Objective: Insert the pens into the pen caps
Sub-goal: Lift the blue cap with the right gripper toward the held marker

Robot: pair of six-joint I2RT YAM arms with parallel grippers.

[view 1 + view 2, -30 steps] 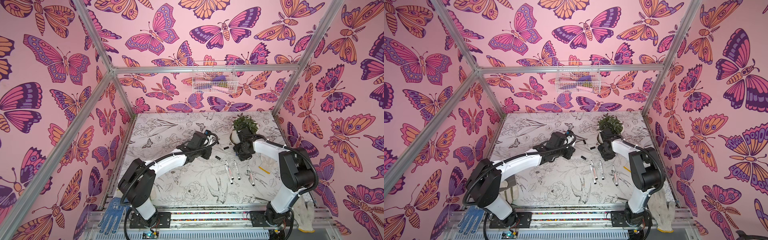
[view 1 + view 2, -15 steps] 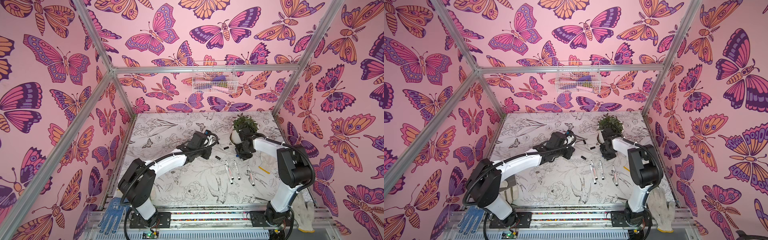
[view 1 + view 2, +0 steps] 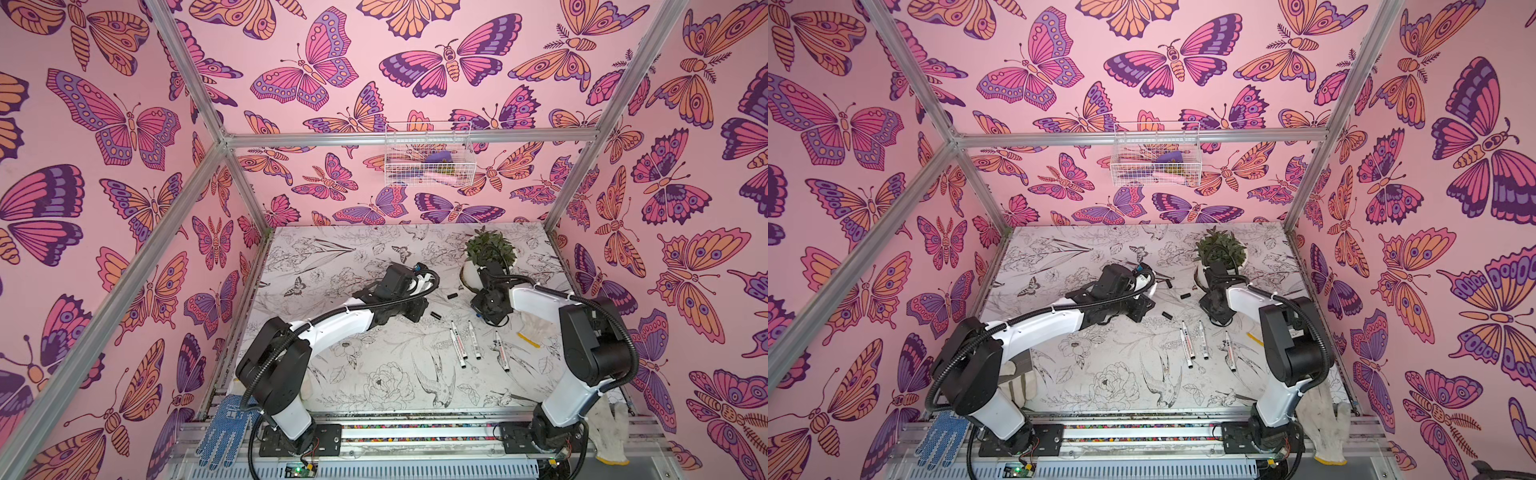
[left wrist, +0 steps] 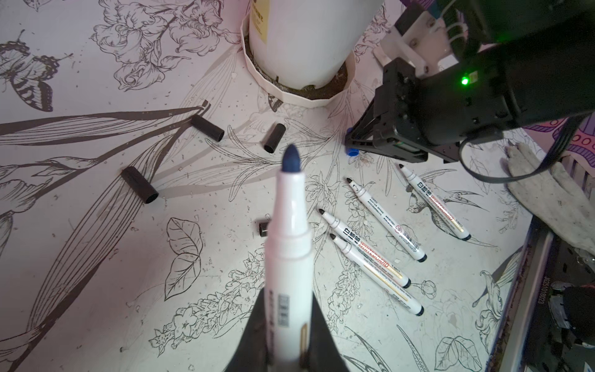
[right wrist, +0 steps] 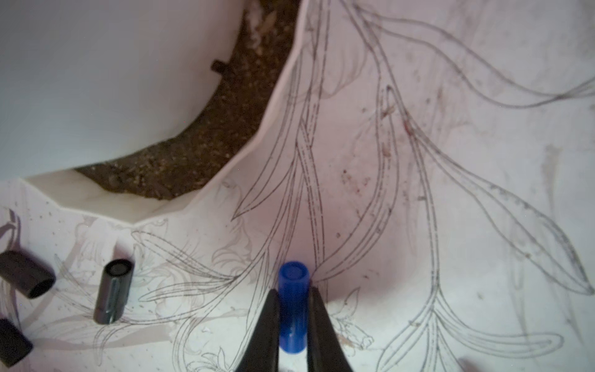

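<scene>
**Inspector:** State of the right end effector (image 5: 292,291)?

**Technician:** Clenched on the blue cap (image 5: 292,309), one finger against each flank. The cap sits low at the worktop (image 5: 450,257). I cannot tell whether it rests on the surface or hangs just above it. The end facing away from the wrist looks closed, though blur leaves doubt.

**Inspector:** And the left end effector (image 4: 288,309)?

**Technician:** Grasping the blue-tipped pen (image 4: 289,232) by its labelled barrel. The tip projects well ahead of the fingers, which leaves it free to enter a cap. In my judgement the pairing is by colour, blue tip to blue cap.

**Inspector:** Surroundings?

**Technician:** Four black caps (image 4: 207,128) lie loose and apart on the worktop, one partly hidden behind the held pen. Four pens (image 4: 386,219), all uncapped, lie in a loose row near the right end effector. The plant pot (image 4: 309,38) stands in its saucer (image 4: 289,93), just beside the blue cap.

**Inspector:** Assessment?

**Technician:** No pen is capped yet, and the first pairing is in hand. If the cap's mouth faces the right wrist, it needs turning before the two can meet.
</scene>
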